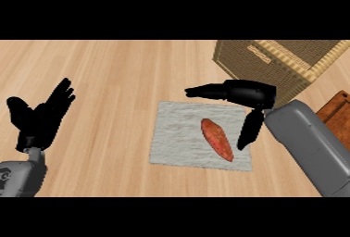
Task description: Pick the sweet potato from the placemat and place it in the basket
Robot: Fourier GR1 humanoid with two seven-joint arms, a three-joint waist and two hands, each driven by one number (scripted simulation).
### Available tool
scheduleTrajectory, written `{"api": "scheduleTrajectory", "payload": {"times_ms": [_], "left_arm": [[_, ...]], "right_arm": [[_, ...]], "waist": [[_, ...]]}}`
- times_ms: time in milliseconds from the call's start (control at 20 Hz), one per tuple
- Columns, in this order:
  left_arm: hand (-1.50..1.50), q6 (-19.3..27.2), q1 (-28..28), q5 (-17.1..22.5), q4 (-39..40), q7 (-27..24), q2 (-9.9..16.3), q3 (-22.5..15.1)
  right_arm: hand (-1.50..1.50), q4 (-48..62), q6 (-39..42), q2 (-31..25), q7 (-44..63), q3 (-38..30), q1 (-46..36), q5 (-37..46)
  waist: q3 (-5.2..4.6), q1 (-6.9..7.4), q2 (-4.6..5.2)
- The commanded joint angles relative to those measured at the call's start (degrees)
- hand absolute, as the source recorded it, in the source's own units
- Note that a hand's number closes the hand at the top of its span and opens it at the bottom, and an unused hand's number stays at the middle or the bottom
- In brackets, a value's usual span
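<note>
Over the placemat's (184, 139) right edge I see my right robot hand (242, 95) open, holding nothing, thumb just beside the sweet potato (217, 139) lying mid-mat. Basket (277, 60) near, upper right. Left robot hand (41, 118) rests open over bare counter (116, 74). No writing.

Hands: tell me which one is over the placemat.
The right hand: it hangs open above the white placemat, beside the sweet potato. The left hand rests open over bare counter at the view's left.

basket (273, 62) cut off at top, brown object (338, 113) cut off right
</note>
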Motion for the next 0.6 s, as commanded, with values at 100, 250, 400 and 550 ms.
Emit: {"api": "scheduleTrajectory", "payload": {"times_ms": [100,250,400,550], "left_arm": [[0.0,-0.3,3.4,-1.4,-2.4,-0.7,-1.0,0.2],[0.0,-0.2,-2.3,-2.1,3.7,-2.3,-2.3,1.4],[0.0,-2.4,0.8,-1.3,-0.6,0.1,-0.9,2.8],[0.0,-2.8,1.5,-1.7,-1.5,0.9,-0.3,3.3]], "right_arm": [[-1.5,5.1,2.2,1.4,-3.8,3.3,-1.2,6.8],[-1.5,10.0,-3.8,3.6,-9.4,6.0,-0.2,12.3],[-1.5,8.3,-0.5,2.1,-9.3,2.8,-0.9,12.4],[-1.5,12.1,-4.6,3.5,-12.8,4.1,0.4,14.8]], "waist": [[-0.01,0.07,-0.12],[-0.01,-0.18,0.12],[-0.02,-0.28,-0.14],[0.0,-0.06,-0.09]]}}
